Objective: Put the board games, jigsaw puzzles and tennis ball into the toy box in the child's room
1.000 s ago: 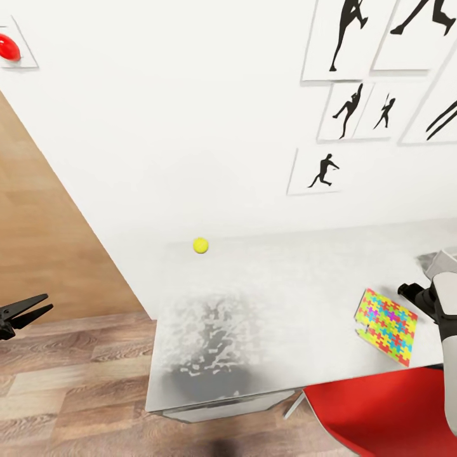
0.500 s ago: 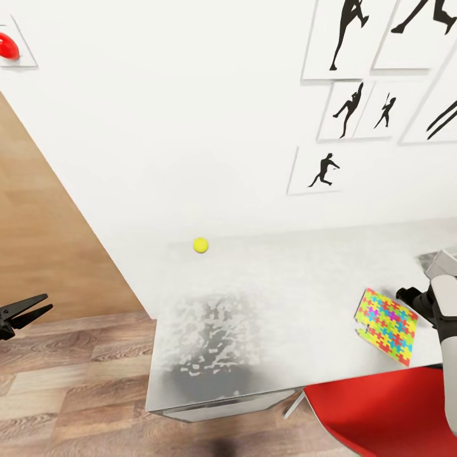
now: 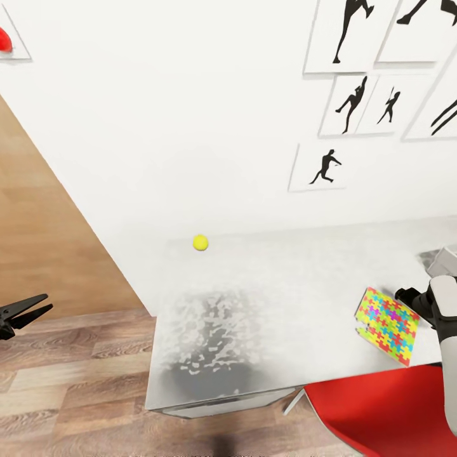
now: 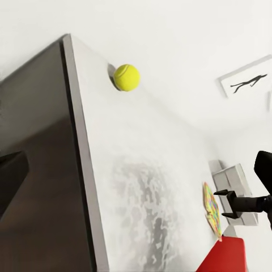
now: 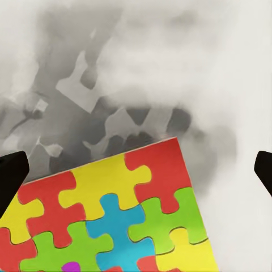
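Observation:
The tennis ball [image 3: 200, 242] [image 4: 126, 77] lies near the far left corner of the light grey table [image 3: 285, 285], close to the wall. A multicolour jigsaw puzzle [image 3: 386, 325] [image 5: 113, 221] rests flat near the table's front right. My right gripper [image 3: 406, 296] [image 5: 137, 170] [image 4: 224, 204] hovers open just above the puzzle's far edge, holding nothing. My left gripper [image 3: 28, 308] hangs open over the wood floor, left of the table and well short of the ball. A light grey corner of the toy box [image 3: 442, 259] shows behind the right gripper.
A red chair [image 3: 381, 412] stands at the table's front right. Black silhouette posters [image 3: 355, 108] hang on the white wall, and a red knob [image 3: 3, 39] sits at the upper left. A brown wooden door [image 3: 38, 228] borders the floor [image 3: 76, 387] on the left.
The whole picture has shifted slightly upward, so the camera has moved a little. Neither gripper, the ball nor the puzzle has moved noticeably.

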`<state>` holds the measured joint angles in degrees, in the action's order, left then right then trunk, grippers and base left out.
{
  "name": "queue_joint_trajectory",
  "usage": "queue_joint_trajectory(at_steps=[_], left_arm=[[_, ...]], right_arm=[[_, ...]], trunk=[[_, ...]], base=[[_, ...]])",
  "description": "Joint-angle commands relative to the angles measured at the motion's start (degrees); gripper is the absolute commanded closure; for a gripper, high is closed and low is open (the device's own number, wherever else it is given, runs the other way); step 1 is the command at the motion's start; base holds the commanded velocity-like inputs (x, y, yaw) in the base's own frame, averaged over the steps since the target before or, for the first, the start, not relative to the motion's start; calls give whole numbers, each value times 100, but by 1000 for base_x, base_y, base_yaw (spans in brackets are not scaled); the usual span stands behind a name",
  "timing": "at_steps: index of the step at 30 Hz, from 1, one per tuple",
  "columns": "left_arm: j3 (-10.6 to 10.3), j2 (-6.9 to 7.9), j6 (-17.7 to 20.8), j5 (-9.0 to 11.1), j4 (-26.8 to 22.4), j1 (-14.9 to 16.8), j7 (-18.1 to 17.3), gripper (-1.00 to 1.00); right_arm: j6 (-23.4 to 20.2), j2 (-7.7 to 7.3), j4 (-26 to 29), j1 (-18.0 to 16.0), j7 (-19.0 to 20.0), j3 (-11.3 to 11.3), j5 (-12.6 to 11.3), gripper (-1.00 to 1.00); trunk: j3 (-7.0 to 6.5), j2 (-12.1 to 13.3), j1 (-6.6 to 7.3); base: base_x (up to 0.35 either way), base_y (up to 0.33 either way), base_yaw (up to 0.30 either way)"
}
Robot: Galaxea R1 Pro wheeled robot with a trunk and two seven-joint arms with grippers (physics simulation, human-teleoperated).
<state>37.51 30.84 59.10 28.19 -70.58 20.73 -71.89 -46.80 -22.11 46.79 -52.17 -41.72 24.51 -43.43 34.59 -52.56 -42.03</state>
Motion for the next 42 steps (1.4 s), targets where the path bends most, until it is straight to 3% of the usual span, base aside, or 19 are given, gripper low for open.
queue_joint_trajectory(at_steps=[1,42], left_arm=[[2,1,40,9,0,3,-13,-100],[2,1,40,11,0,1,-11,-100]], right_arm=[[-8,-2,6,-4,-56,1,-60,-100],[-23,-3,6,-4,-47,1,-69,-100]], trunk=[[14,-4,0],[56,-4,0]], base=[[0,0,0],[-1,54,0]])
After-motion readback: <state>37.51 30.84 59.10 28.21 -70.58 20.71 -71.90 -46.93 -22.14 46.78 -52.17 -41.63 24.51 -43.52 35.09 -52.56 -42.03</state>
